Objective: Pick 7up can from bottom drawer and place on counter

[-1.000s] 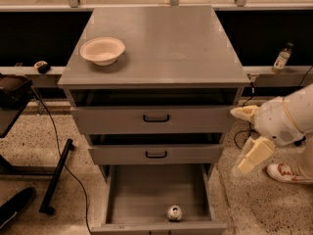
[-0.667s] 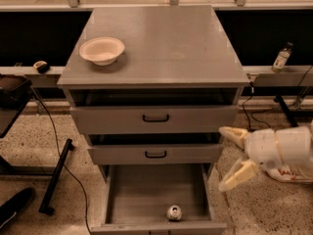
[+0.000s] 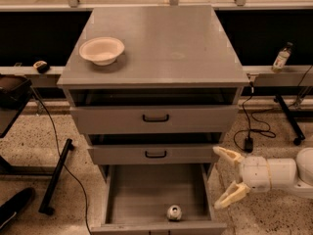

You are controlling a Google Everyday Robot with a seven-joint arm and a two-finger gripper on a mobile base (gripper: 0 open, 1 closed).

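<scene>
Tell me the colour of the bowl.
The bowl is cream-white, camera view; the end effector hangs open right of the bottom drawer.

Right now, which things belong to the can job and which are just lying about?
Job: small white-silver 7up can in the open grey metal bottom drawer; flat grey counter; gripper, fingers open, right of the drawer.
Lying about: shallow beige bowl on the counter; small clear bottle at far right.
</scene>
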